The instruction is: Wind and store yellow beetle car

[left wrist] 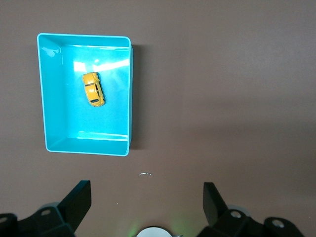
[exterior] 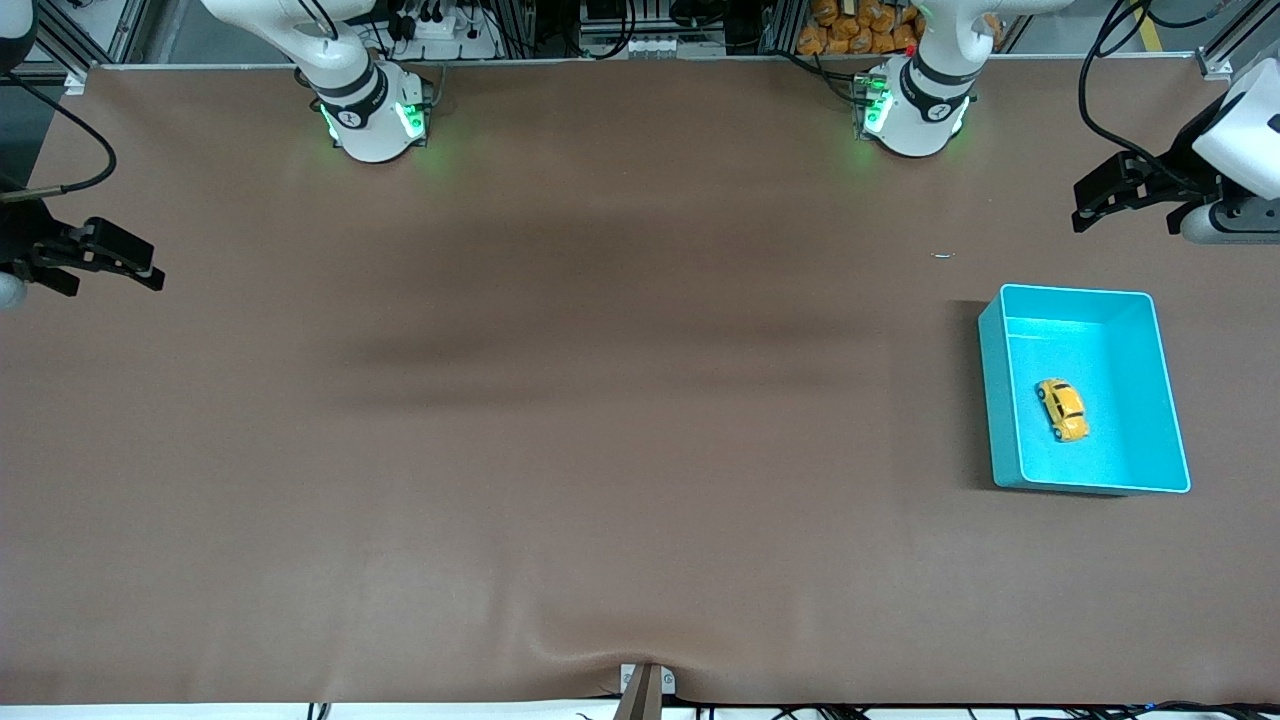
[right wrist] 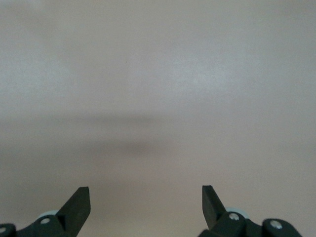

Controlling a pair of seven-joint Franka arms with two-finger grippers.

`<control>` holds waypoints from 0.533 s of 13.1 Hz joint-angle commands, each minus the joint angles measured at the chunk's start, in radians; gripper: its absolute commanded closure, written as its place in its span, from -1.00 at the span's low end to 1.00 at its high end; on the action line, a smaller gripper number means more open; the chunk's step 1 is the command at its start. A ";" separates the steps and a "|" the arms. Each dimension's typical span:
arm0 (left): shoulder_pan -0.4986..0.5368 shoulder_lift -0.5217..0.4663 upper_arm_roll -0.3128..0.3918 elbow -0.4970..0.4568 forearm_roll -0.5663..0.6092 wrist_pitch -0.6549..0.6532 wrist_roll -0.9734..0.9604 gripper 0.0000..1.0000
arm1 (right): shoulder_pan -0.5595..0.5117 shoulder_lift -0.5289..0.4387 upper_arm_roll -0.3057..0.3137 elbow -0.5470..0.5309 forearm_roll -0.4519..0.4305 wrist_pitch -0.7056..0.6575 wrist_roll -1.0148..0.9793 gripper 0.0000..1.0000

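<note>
The yellow beetle car (exterior: 1061, 409) lies on its wheels inside the teal bin (exterior: 1170, 400), near the middle of the bin floor, at the left arm's end of the table. It also shows in the left wrist view (left wrist: 93, 89) inside the bin (left wrist: 49, 94). My left gripper (exterior: 1095, 195) is open and empty, up in the air over the table edge beside the bin; its fingertips (left wrist: 79, 197) stand wide apart. My right gripper (exterior: 130, 262) is open and empty over the right arm's end of the table, with only bare table between its fingers (right wrist: 79, 200).
The brown table cover (exterior: 600, 400) spreads across the whole middle. A tiny pale sliver (exterior: 942, 255) lies on the table near the bin, toward the arm bases. The arm bases (exterior: 375, 120) stand at the table's top edge. A bracket (exterior: 645, 685) sits at the front edge.
</note>
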 commanded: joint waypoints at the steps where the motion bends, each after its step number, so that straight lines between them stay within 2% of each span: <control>1: -0.009 0.004 0.003 0.023 -0.017 -0.025 -0.011 -1.00 | -0.012 -0.017 0.006 -0.014 -0.014 0.004 0.016 -1.00; 7: -0.006 0.003 -0.020 0.023 -0.016 -0.025 -0.015 -1.00 | -0.018 -0.017 0.006 -0.015 -0.014 0.002 0.013 -1.00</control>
